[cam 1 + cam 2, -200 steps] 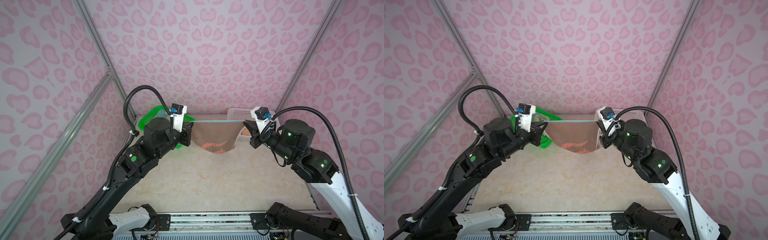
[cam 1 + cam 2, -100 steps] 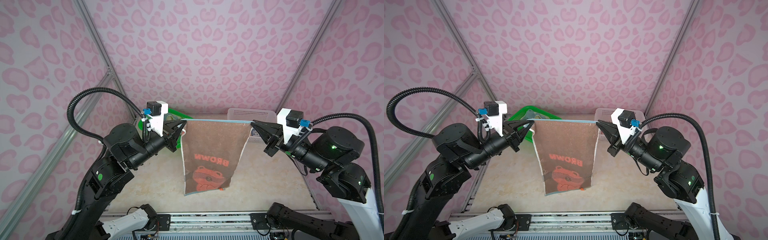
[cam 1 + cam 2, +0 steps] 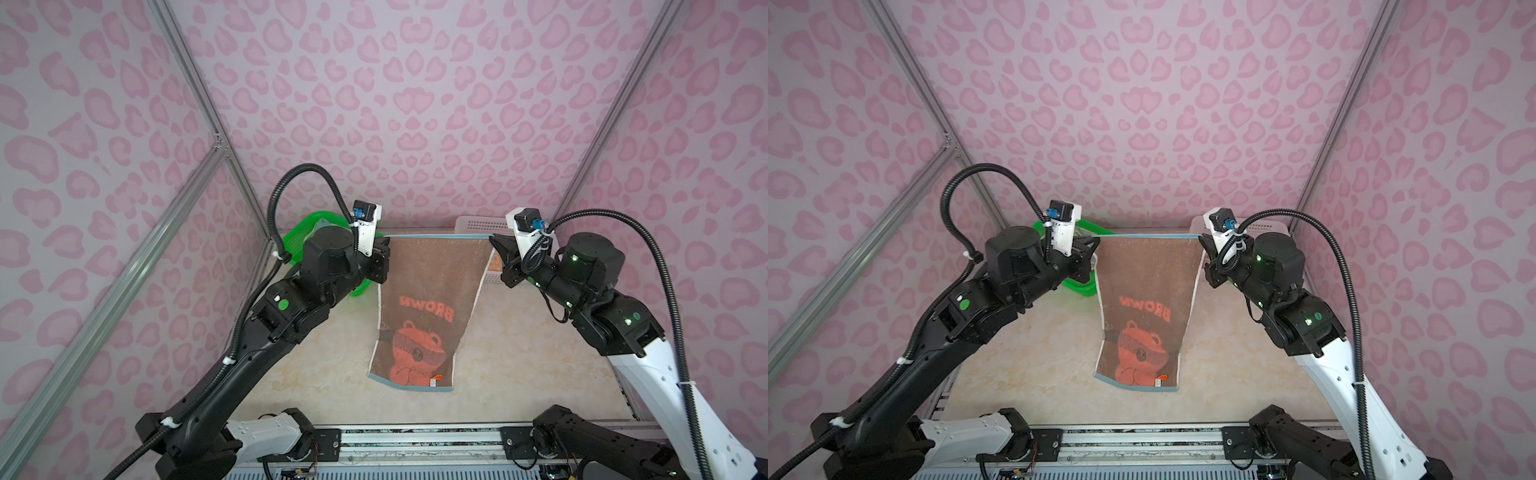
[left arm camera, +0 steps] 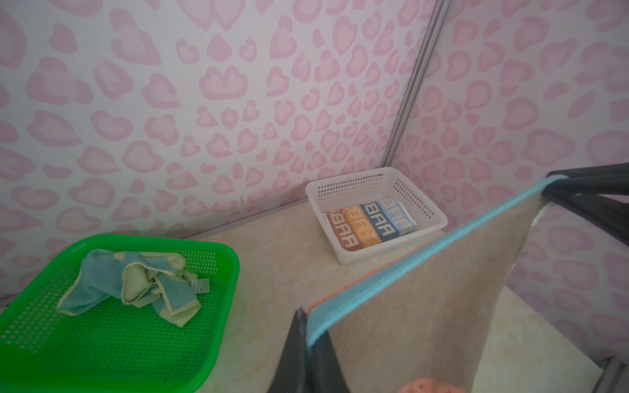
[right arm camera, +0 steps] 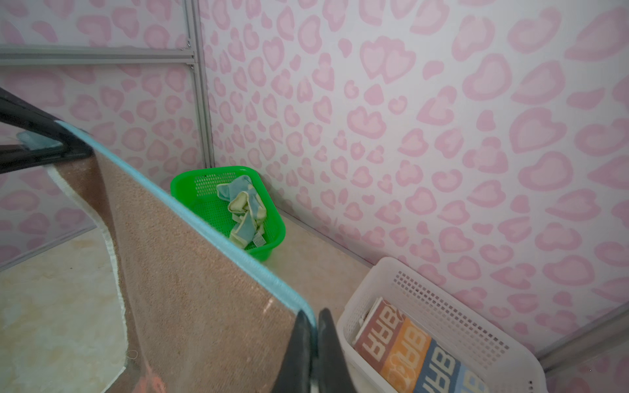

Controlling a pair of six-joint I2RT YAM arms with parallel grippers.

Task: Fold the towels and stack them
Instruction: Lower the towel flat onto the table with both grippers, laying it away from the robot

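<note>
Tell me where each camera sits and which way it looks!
Both top views: high in front, looking down toward the back wall; the left arm and right arm show, left gripper and right gripper shut on corners of the bear towel.
Left wrist: on the left arm, looking past its own fingertips toward the green basket and white basket.
Right wrist: on the right arm, looking along the towel's edge toward the left gripper; own fingertips show.
Shared: both wrist views see both baskets and the towel.
</note>
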